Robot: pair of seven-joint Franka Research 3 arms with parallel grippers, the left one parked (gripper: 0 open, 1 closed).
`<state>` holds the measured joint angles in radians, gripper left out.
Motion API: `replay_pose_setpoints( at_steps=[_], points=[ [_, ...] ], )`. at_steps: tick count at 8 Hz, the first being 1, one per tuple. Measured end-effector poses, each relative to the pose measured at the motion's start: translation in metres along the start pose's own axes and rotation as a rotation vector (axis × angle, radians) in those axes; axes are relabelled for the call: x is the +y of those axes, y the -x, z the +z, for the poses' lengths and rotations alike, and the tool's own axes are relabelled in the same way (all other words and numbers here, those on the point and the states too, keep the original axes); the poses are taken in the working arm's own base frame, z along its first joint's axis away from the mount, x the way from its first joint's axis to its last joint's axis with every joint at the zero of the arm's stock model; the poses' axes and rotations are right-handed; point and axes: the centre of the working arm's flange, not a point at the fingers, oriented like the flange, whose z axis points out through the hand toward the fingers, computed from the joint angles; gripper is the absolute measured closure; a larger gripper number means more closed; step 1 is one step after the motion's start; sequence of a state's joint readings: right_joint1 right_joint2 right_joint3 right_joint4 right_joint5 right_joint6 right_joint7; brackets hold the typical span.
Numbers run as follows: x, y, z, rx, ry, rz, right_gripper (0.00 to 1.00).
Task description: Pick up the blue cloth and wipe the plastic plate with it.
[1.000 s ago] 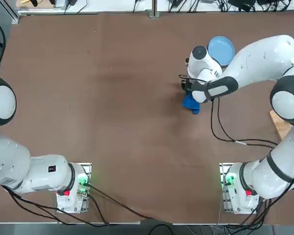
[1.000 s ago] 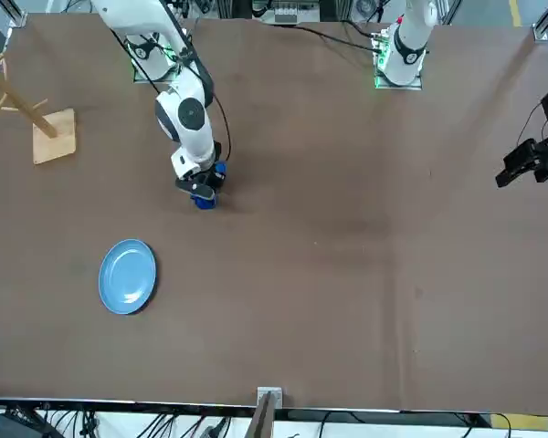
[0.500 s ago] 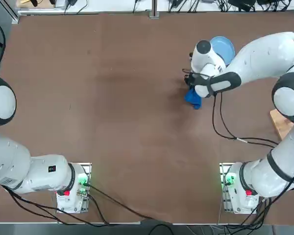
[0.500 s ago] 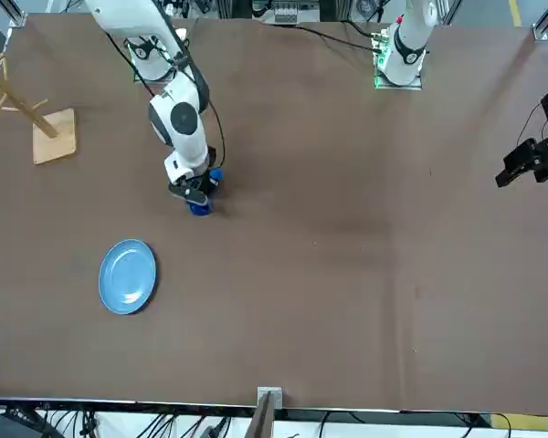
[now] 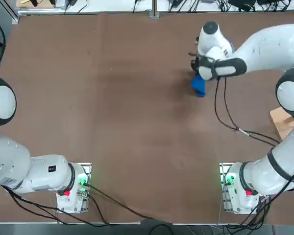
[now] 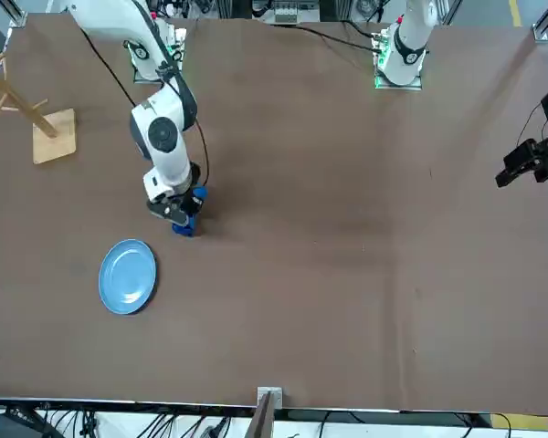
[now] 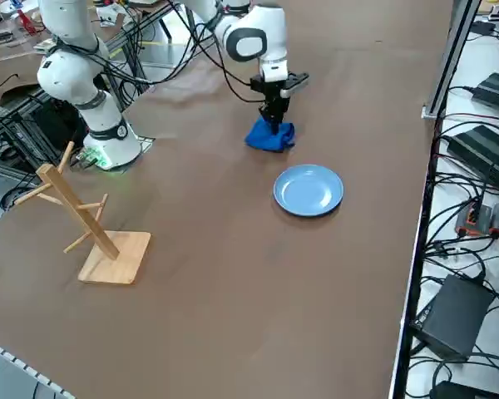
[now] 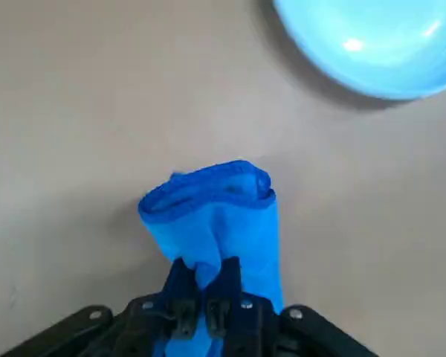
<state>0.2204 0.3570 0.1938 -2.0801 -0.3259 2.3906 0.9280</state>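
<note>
The blue cloth (image 8: pixel 212 216) hangs bunched from my right gripper (image 8: pixel 208 301), which is shut on its upper fold. Seen from the side, the gripper (image 7: pixel 274 110) points straight down, and the cloth (image 7: pixel 270 135) droops close to the brown table. The light blue plastic plate (image 7: pixel 308 189) lies flat a short way beyond the cloth, toward the table's right edge. In the front view the cloth (image 6: pixel 184 221) sits under the gripper (image 6: pixel 172 212), with the plate (image 6: pixel 128 276) nearer the far edge. From overhead the cloth (image 5: pixel 199 85) shows below the wrist, which hides the plate.
A wooden peg rack on a square base (image 7: pixel 91 224) stands near the robot's right side (image 6: pixel 41 119). A black cable (image 5: pixel 225 117) trails from the right arm over the table. The table's far edge with a metal rail (image 5: pixel 152 12) is close behind the plate.
The right gripper finished closing on the blue cloth and carried it away from the robot's base, toward the plate. The plate has not moved.
</note>
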Motion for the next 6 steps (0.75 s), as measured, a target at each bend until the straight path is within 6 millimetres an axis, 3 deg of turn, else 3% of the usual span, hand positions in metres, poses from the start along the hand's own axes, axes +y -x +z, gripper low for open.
replay_pose_setpoints(
  at_steps=[3, 6],
  points=[
    [0.016, -0.055, -0.071, -0.115, -0.013, -0.030, 0.93],
    [0.075, -0.113, -0.130, -0.164, -0.029, -0.091, 0.93]
  ],
)
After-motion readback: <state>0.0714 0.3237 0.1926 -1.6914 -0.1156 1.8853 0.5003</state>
